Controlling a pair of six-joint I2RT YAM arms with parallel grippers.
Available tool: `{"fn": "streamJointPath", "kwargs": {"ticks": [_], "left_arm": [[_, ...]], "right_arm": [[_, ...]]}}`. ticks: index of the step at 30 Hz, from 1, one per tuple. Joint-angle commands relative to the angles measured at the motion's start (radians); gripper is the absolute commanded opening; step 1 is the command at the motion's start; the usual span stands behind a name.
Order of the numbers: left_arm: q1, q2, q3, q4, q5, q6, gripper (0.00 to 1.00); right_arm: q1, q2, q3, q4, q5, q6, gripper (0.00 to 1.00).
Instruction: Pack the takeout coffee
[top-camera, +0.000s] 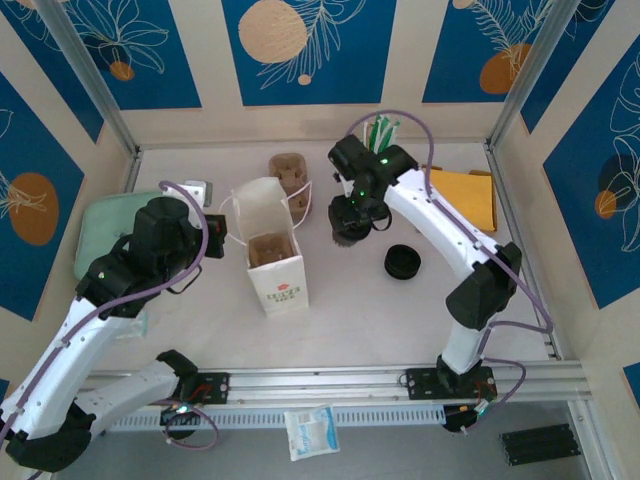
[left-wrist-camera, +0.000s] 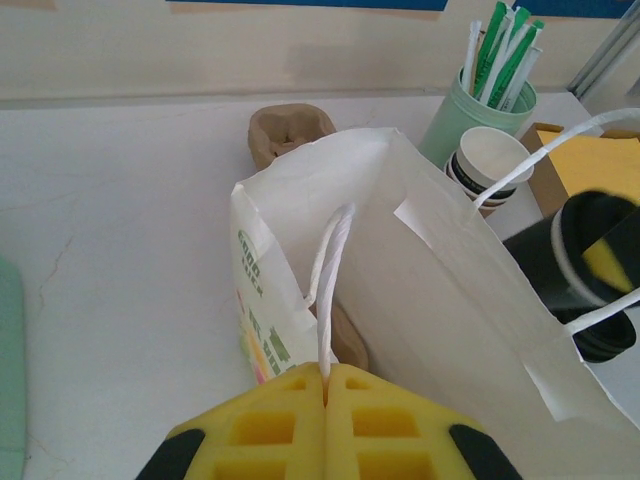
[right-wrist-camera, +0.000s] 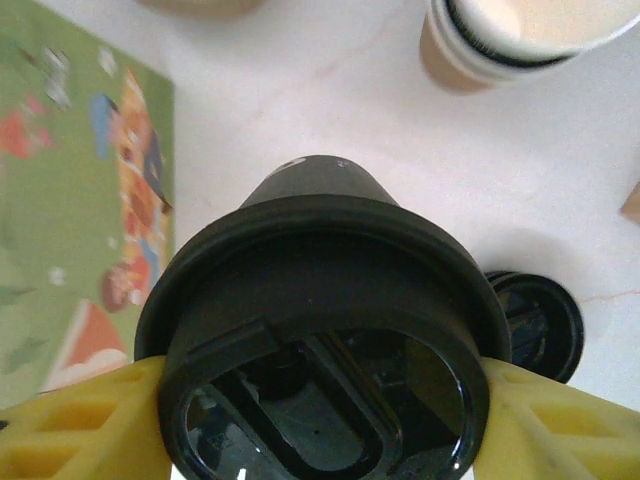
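Note:
The takeout coffee (right-wrist-camera: 320, 300), a cup under a round black lid, sits between the yellow fingers (right-wrist-camera: 70, 420) of my right gripper (right-wrist-camera: 320, 425), which is shut on its sides just under the lid. From above, my right gripper (top-camera: 350, 222) holds it just right of the white paper bag (top-camera: 272, 255). My left gripper (left-wrist-camera: 327, 385) is shut on the bag's near white handle (left-wrist-camera: 335, 260), keeping the bag (left-wrist-camera: 420, 270) open. My left gripper (top-camera: 215, 232) stands left of the bag. A brown cup carrier (left-wrist-camera: 347, 340) lies inside the bag.
Loose black lids (top-camera: 402, 262) lie right of the coffee. A stack of lidless cups (left-wrist-camera: 488, 165) and a green holder of straws (left-wrist-camera: 490, 95) stand behind. Another brown carrier (top-camera: 290, 175) is at the back, a yellow pad (top-camera: 462, 195) right, a green tray (top-camera: 100, 235) left.

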Motion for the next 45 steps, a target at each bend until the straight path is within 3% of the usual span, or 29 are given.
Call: {"fn": "streamJointPath", "kwargs": {"ticks": [1, 9, 17, 27, 45], "left_arm": [[0.000, -0.020, -0.014, 0.025, 0.018, -0.013, 0.00], [0.000, -0.034, -0.022, 0.023, 0.017, -0.016, 0.00], [0.000, -0.038, -0.025, 0.018, 0.015, -0.017, 0.00], [0.001, -0.037, -0.029, 0.021, 0.017, -0.023, 0.00], [0.000, -0.059, -0.025, 0.014, 0.017, -0.019, 0.00]], "right_arm": [[0.007, -0.030, 0.120, -0.080, 0.041, 0.030, 0.59], [0.019, -0.011, 0.425, -0.124, 0.073, 0.056, 0.57], [0.104, 0.075, 0.742, -0.182, 0.129, 0.057, 0.57], [0.264, 0.077, 0.724, -0.078, 0.085, 0.051, 0.57], [0.404, 0.328, 0.732, -0.215, 0.049, 0.061, 0.56]]}}
